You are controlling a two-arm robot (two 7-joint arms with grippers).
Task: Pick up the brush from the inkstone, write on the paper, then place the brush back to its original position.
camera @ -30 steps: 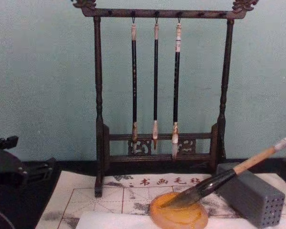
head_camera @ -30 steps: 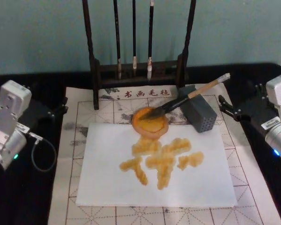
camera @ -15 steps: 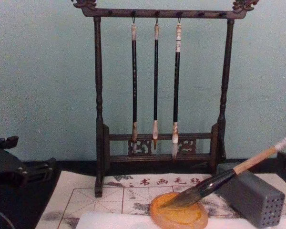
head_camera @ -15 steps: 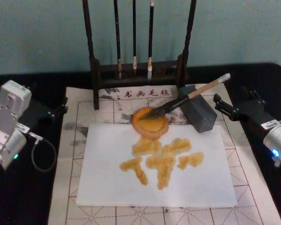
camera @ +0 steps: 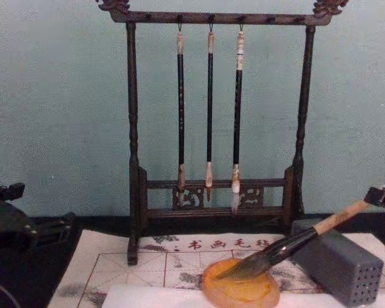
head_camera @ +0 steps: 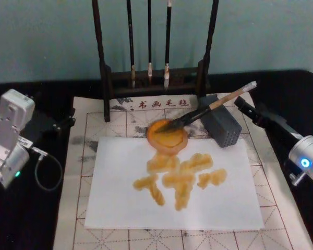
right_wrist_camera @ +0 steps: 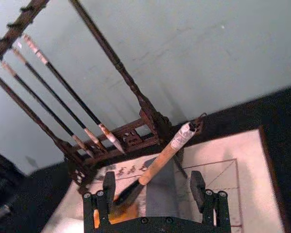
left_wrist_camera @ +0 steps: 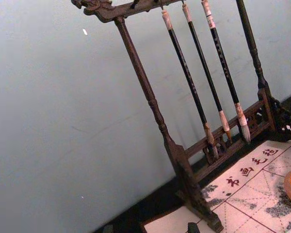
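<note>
- Round, shallow, glossy orange-amber inkstone [head_camera: 167, 136]: holds the brush's dark tuft; touches the paper's far edge.
- Thick brush with a tan wooden handle [head_camera: 227, 97]: slants up rightward from the inkstone, propped on the block.
- Grey rectangular block with small holes [head_camera: 220, 127]: just right of the inkstone.
- White paper sheet [head_camera: 115, 198]: bears orange-amber strokes [head_camera: 180, 176].
- Dark wooden rack [camera: 133, 128]: behind the inkstone, three thin black brushes [camera: 209, 109] hanging from it.
- Right gripper [right_wrist_camera: 153, 177]: fingers spread wide, gripping nothing, near the brush's whitish end.
- Left gripper [head_camera: 62, 124]: parked well left of the inkstone.
</note>
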